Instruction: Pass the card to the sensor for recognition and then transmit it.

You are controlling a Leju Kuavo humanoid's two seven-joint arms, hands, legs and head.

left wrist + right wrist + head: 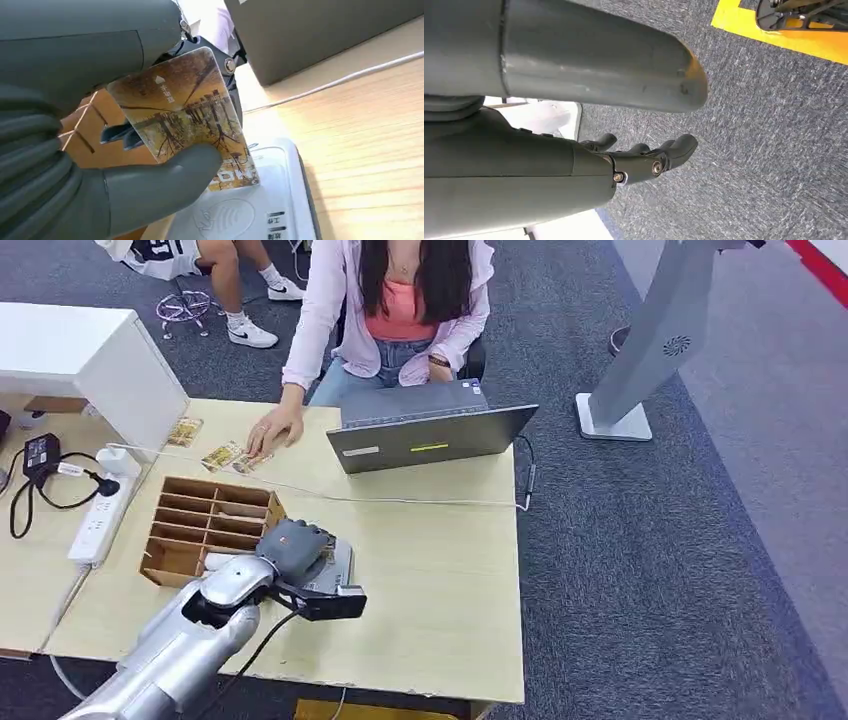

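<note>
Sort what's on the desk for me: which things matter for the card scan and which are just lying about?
In the job:
left hand, holding the card
card reader, right beneath the card
wooden divided box beside the reader, possibly

Lying about:
laptop, a person sitting behind it
spare cards under the person's hand
power strip and black adapter
white cable

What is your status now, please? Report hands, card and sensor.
Left hand holds the card just over the white sensor. Right hand hangs open above the carpet. Nothing between card and sensor.
</note>
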